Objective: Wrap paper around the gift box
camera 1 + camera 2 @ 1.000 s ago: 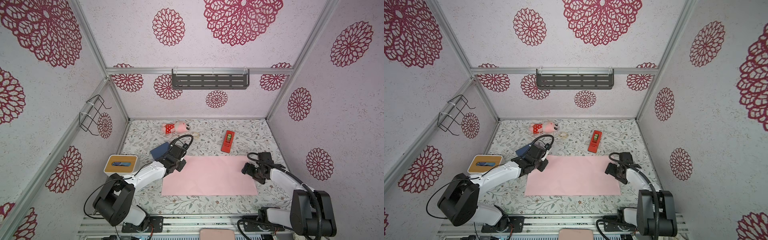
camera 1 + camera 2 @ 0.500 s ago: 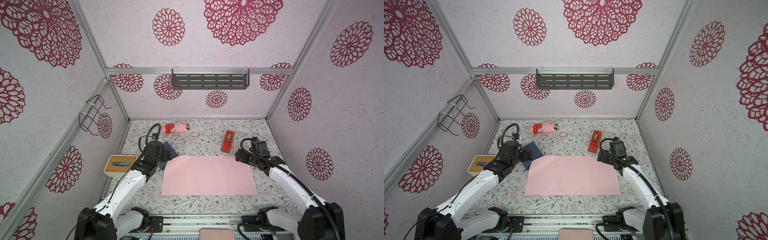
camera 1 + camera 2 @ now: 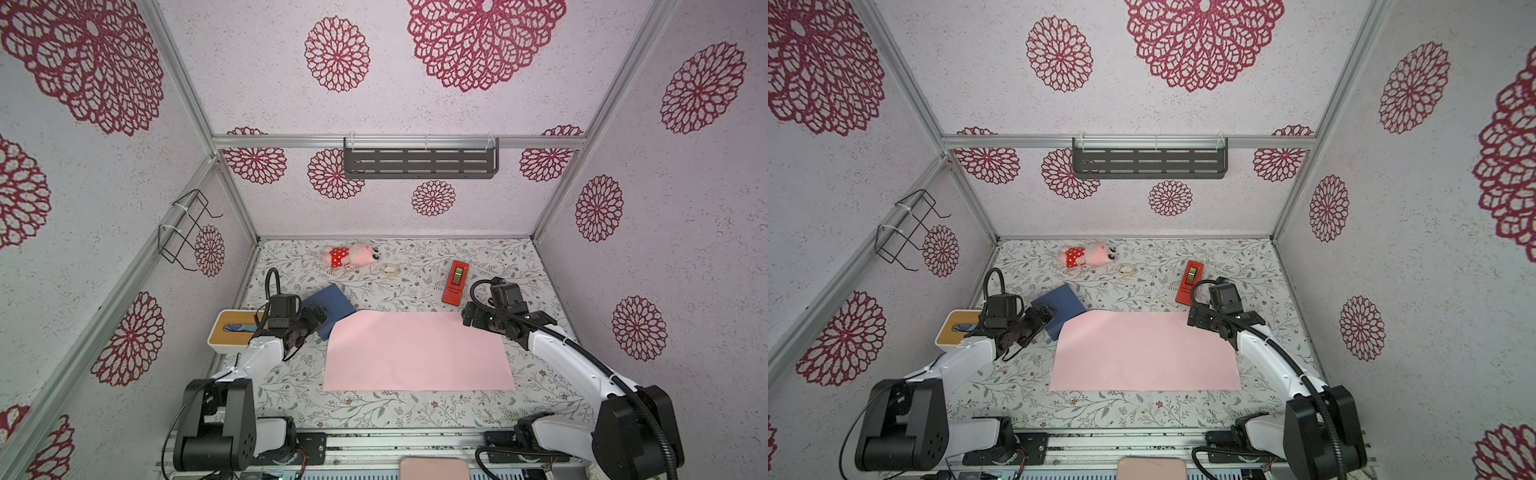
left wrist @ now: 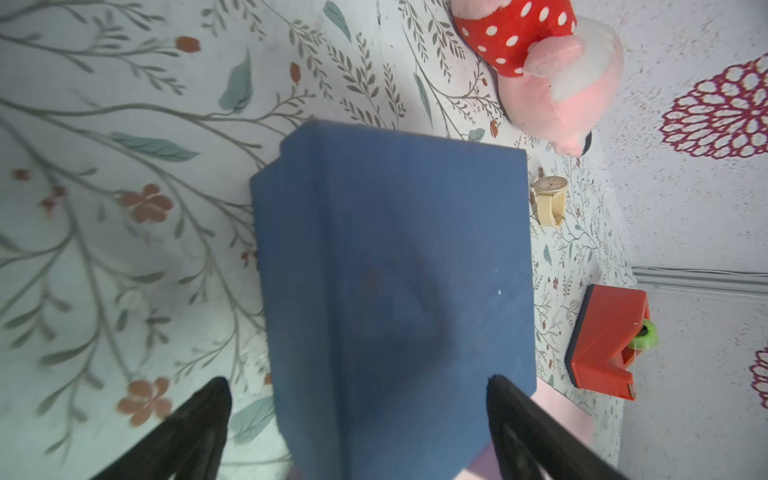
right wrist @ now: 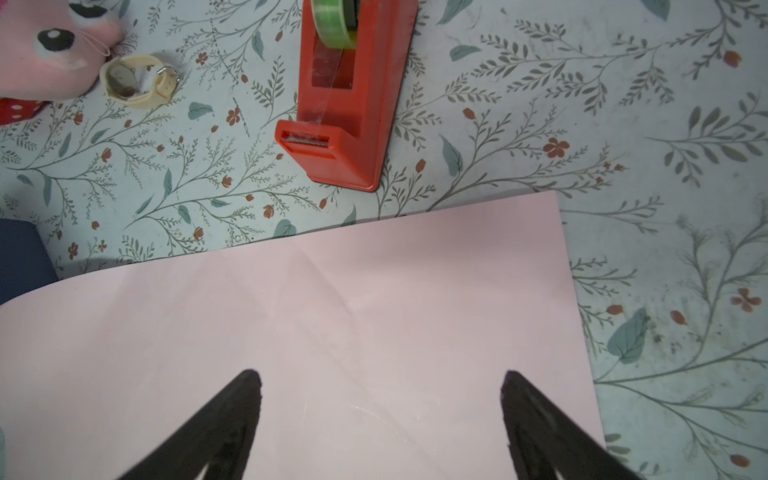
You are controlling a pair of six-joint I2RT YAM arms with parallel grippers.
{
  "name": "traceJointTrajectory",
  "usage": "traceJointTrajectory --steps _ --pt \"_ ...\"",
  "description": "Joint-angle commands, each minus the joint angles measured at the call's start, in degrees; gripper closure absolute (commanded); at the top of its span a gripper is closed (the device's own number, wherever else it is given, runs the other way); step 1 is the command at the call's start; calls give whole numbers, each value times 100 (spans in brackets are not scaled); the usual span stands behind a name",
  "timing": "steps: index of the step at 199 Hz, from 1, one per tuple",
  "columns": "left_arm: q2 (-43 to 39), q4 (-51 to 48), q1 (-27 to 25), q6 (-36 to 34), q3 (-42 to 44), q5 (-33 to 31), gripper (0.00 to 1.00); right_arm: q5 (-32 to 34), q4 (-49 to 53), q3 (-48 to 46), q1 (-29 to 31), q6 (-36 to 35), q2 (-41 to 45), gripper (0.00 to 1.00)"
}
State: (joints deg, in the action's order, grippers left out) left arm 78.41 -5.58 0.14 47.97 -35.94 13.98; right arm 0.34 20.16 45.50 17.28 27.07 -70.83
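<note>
Navy cardboard: item one, gift box point(image 3: 330, 305), lay on the table point(image 3: 374, 407) directly ahead of the left pincer point(image 4: 356, 381), its near end between the jaws. That pincer stood fully open and held nothing; my reading was that it straddled the box in order to take it by the two side faces.

Item two, paper point(image 3: 415, 353), pink face up, spread flat beneath and ahead of the right pincer point(image 5: 380, 374). Its far corner on the left pincer's side met the box, though whether it lay under the box or against it I could not tell. The sheet seemed laid out as a bed for the box, which was not yet on it.

Item three, right pincer, jaws wide apart, empty, hovering over the sheet's far corner, probably to steady or lift that edge.

Item four, red tape dispenser point(image 5: 353, 104), just beyond the right pincer, off the paper, handy for sealing later.

Sundries, unconnected with the wrapping: plush toy point(image 3: 353, 254) and wristwatch point(image 3: 390, 269) far beyond both pincers, and a tissue box point(image 3: 232, 328) behind the left pincer.
</note>
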Motion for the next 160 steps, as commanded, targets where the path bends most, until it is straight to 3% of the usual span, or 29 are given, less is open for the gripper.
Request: traceJointTrajectory --steps 1,101,133,160 --pt "509 484 -14 -216 -484 217 2 20 -128 4 29 58 49 8" --pt "3088 334 -597 -696 -3297 656 12 -77 -476 243 158 245 -22 9" --pt "3012 575 -607 -707 -3485 724 11 -119 -733 582 600 255 -446 9" --pt "2529 318 -422 -782 -3227 146 9 -141 -1006 1032 1076 324 -1001 10"
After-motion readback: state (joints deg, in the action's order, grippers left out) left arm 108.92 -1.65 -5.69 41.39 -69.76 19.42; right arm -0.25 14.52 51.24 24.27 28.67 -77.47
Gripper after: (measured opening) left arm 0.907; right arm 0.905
